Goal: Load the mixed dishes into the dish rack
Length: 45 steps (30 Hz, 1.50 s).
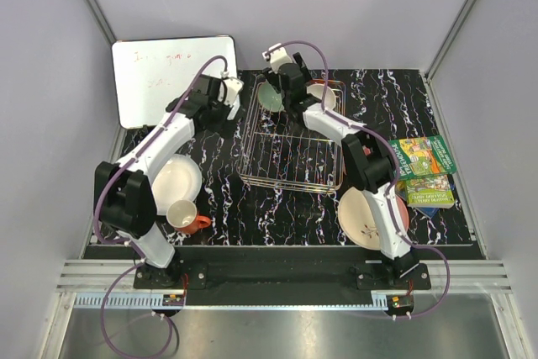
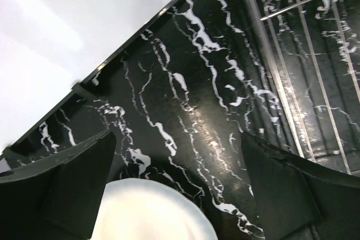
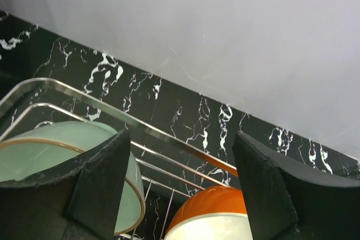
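Right now two of the dishes sit in the dish rack [image 1: 286,157], which stands in the middle of the black marbled worktop [image 1: 391,102]. The mint green bowl [image 1: 270,95] is in its far left corner. The cream bowl [image 1: 324,95], orange on the outside, is close by in the far right corner.

The right hand [image 3: 181,144] hangs over that far end of the rack, roughly above the gap between the two bowls. Its fingers [image 3: 98,184] are spread wide and hold nothing. From its own camera the green bowl's gold-edged rim shows beside the left finger. The orange wall of the other bowl shows lower down, between the two fingers.

The left hand [image 2: 177,141] is out over bare worktop between the whiteboard [image 1: 172,77] and the left side of the rack. It is also spread wide and carries nothing. A pale round shape sits at the bottom edge of its wrist view, too blurred for me to say what it is.

The other dishes lie outside the rack. The white plate [image 1: 178,182] lies flat to the near left of the rack, partly under the left arm. The orange mug [image 1: 183,216] stands upright just beside it towards the near edge, handle pointing right. The large pink-and-cream plate [image 1: 363,218] lies to the near right of the rack, partly hidden by the right arm. The green book [image 1: 424,170] lies by the right edge, apart from the rack.
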Each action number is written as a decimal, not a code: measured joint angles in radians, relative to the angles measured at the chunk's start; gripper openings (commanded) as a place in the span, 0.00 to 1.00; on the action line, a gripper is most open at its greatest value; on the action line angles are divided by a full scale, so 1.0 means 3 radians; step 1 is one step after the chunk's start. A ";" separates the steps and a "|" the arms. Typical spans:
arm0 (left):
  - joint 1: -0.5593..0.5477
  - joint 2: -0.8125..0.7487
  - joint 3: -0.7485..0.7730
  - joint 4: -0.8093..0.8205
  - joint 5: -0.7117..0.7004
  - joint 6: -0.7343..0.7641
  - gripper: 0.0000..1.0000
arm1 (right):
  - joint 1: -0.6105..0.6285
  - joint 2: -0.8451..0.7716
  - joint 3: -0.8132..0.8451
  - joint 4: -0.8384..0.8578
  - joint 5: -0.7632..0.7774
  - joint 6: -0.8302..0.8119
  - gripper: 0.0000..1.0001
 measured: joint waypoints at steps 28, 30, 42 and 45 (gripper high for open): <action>-0.0145 0.0332 0.0061 0.0258 0.0070 -0.0282 0.99 | 0.0209 -0.0694 -0.1071 0.0184 -0.0217 0.0215 0.82; -0.0144 0.0333 0.0061 0.0264 0.0070 -0.0285 0.99 | 0.0244 -0.0692 -0.1072 0.0153 -0.0239 0.0224 0.82; -0.0165 0.0343 0.0060 0.0320 0.0039 -0.0295 0.99 | 0.0136 -0.0137 -0.0512 0.0061 -0.0029 0.0006 0.83; -0.0178 0.0366 0.0060 0.0359 0.0031 -0.0295 0.99 | 0.0032 -0.0092 -0.0498 0.0053 0.0009 -0.0001 0.83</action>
